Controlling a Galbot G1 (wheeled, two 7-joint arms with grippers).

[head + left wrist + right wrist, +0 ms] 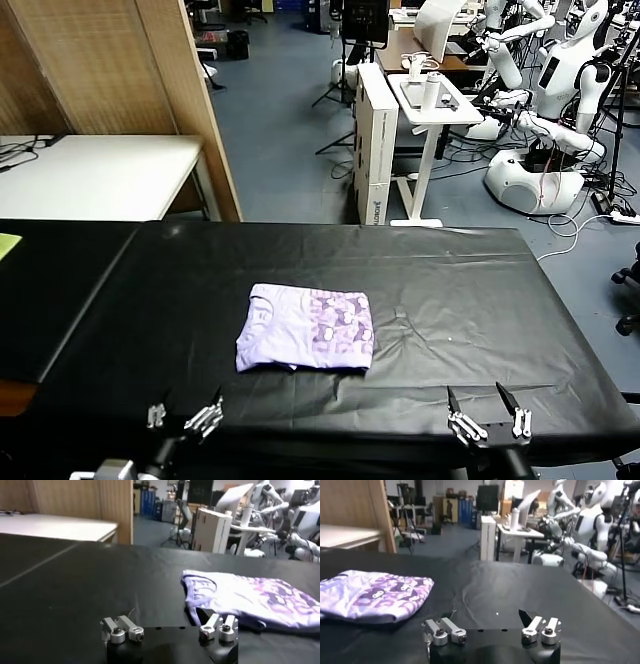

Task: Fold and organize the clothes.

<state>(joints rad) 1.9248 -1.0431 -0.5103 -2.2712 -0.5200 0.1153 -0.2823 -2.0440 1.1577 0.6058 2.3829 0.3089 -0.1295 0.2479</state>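
The clothes are one light lavender T-shirt (305, 328), folded into a neat rectangle in the middle of the black table (470, 290), its darker purple-and-white print facing up on the right half. It also shows in the left wrist view (250, 599) and the right wrist view (370, 597). My left gripper (185, 413) hovers open at the table's near edge, left of and nearer than the shirt, holding nothing (167, 625). My right gripper (485, 410) hovers open at the near edge to the shirt's right, also holding nothing (490, 626).
A white table (100, 170) and a wooden partition (190, 110) stand behind on the left. A white stand (425, 110), boxes and other robots (560, 90) fill the floor beyond the table's far edge. The black cover shows light wrinkles right of the shirt.
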